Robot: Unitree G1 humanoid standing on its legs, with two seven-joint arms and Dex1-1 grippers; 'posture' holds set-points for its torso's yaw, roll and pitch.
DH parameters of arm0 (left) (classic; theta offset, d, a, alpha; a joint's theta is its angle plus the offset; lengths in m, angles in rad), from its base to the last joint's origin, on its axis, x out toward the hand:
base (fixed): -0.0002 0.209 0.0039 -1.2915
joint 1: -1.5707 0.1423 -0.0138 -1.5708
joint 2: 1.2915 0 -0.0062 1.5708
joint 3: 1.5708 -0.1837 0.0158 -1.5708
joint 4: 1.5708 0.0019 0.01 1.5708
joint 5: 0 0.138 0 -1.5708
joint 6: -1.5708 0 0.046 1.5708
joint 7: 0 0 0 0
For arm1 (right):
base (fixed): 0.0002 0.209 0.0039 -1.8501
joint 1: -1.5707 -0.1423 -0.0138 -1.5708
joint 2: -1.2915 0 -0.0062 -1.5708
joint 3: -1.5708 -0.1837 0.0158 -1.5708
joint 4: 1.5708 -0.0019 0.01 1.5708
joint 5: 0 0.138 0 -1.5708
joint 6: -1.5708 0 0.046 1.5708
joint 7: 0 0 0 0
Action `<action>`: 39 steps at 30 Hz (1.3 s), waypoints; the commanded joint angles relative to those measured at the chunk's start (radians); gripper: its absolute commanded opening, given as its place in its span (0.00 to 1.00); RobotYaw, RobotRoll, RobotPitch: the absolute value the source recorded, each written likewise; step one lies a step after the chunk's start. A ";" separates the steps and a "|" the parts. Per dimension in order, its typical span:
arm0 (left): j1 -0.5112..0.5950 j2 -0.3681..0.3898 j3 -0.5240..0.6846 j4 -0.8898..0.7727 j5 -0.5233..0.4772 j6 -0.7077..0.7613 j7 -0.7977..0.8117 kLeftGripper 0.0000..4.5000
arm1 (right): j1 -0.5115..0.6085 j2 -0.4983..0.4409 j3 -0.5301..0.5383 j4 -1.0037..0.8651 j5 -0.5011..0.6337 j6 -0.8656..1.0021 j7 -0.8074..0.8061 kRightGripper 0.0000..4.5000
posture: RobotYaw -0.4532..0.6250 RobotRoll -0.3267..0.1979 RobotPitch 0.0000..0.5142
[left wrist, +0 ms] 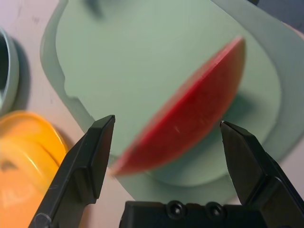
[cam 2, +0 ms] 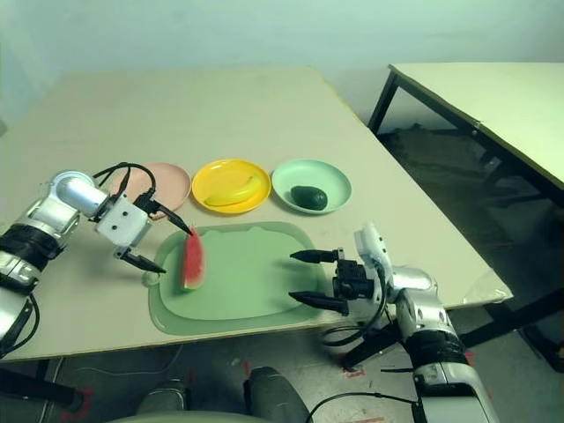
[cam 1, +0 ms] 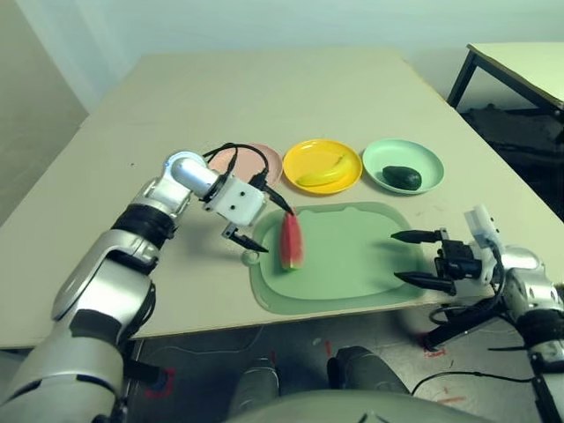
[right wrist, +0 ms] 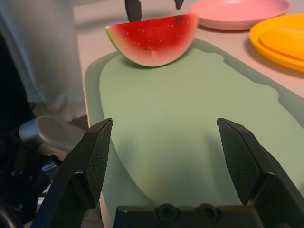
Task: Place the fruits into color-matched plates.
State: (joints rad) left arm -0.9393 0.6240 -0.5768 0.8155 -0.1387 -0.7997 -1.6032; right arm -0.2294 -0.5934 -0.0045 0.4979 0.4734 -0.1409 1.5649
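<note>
red watermelon wedge with green rind [cam 1: 292, 242] on board: center spread left gripper [cam 1: 263, 227] over it, pinch mid-body; right gripper [cam 1: 425, 259] spread, clear.

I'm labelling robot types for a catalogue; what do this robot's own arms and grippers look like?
Both arms are silver with rounded, glossy segments and black bands at the joints. The left gripper has a white block-shaped housing, the right gripper a white piece beside a black mount. Each has two black, tapering fingers, and black cables loop around both wrists.
</note>
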 commanded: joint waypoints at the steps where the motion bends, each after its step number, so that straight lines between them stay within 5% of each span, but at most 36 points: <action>1: -0.027 -0.016 -0.039 0.057 0.030 -0.042 -0.011 1.00 | 0.026 0.003 -0.014 -0.046 -0.002 0.020 -0.022 0.99 | 0.18 0.62 0.00; 10: -0.023 -0.022 -0.156 0.091 0.032 -0.032 -0.011 1.00 | 0.039 0.004 -0.028 -0.071 -0.015 0.015 -0.051 0.99 | 0.16 0.62 0.00; 16: -0.017 -0.076 -0.112 0.150 0.096 -0.037 -0.011 1.00 | 0.073 0.013 -0.018 -0.113 -0.013 0.029 -0.061 0.99 | 0.15 0.62 0.00; 23: 0.002 -0.107 -0.052 0.204 0.170 -0.022 -0.003 0.50 | 0.107 0.011 -0.020 -0.164 -0.008 0.048 -0.074 1.00 | 0.14 0.62 0.00; 39: -0.115 -0.011 0.133 0.306 0.186 0.050 0.049 0.48 | 0.049 0.033 -0.045 -0.128 -0.007 0.051 -0.123 1.00 | 0.17 0.62 0.00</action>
State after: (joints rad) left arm -1.0363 0.5937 -0.4767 1.0806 0.0331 -0.7651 -1.5818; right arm -0.1659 -0.5653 -0.0277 0.3551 0.4660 -0.0859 1.4622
